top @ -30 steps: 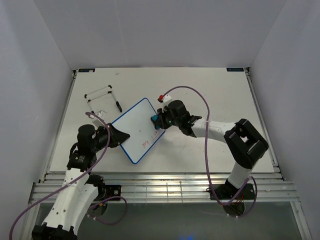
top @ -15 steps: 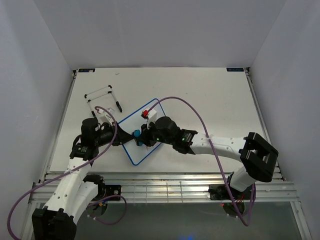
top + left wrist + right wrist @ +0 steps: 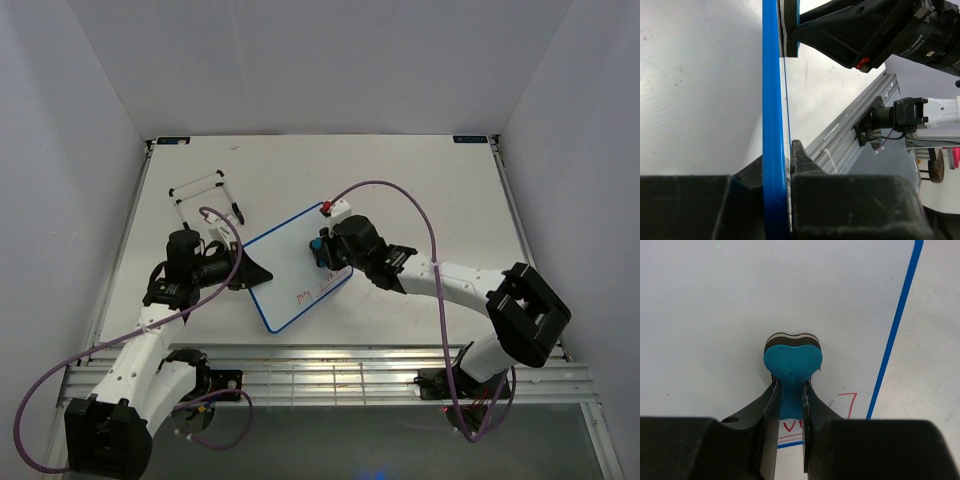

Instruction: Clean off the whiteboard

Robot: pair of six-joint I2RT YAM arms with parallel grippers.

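Fingers (image 3: 258, 272) of left gripper (image 3: 262, 278), top view: pinched on left edge of whiteboard (image 3: 290, 255), held tilted above table (image 3: 430, 180), wire stand (image 3: 205, 190) apart at far left. Right gripper (image 3: 322, 250): closed on blue eraser (image 3: 318, 243), pressed down near board's far-right side. Mostly bare white across upper board; red marks (image 3: 312, 292) left near lower-right edge, so judged well along but not finished

Left wrist view: blue frame (image 3: 771, 100) seen edge-on, squeezed between both fingers (image 3: 799, 160). Eraser pad touching board face further up, under right gripper. No marks readable from this angle

Right wrist view: fingers (image 3: 767, 405) tight on eraser's stem, pad flat on clean white surface. Red strokes just beside and below fingertips, close to blue frame, not yet wiped. Remaining, as a guess: another pass or two toward that lower corner, with board held steady meanwhile
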